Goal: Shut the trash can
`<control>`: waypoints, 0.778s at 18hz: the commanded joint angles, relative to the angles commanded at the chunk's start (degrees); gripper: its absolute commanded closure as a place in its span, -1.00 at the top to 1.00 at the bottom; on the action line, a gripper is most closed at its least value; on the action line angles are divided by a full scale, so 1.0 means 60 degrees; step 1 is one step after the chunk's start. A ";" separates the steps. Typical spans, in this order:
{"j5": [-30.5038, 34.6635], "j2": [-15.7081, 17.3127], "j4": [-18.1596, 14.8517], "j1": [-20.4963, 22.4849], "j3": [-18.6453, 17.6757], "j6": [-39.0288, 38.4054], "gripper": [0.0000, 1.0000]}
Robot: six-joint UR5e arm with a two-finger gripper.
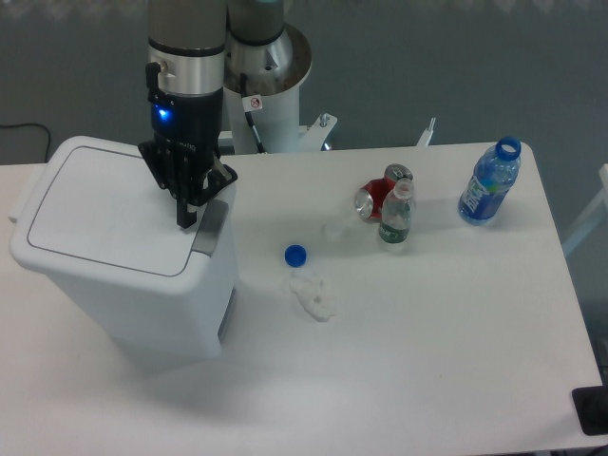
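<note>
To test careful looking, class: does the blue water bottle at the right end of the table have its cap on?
Yes: the blue water bottle stands with its cap on, and a loose blue cap lies elsewhere on the table.

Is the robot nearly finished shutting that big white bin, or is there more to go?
It looks nearly done: the lid lies flat on the trash can. The gripper hangs at the lid's front edge by the grey latch, fingers together, holding nothing. Probably only backing away is left.
</note>
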 joint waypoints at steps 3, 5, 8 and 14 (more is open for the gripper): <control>-0.0015 0.0000 -0.0015 0.0015 0.0015 0.0000 -1.00; -0.0029 0.0000 -0.0015 0.0044 0.0175 0.0000 -0.78; -0.0146 0.0015 -0.0015 0.0175 0.0512 -0.0029 -0.15; -0.0733 0.0059 0.0000 0.1842 0.0659 -0.0015 1.00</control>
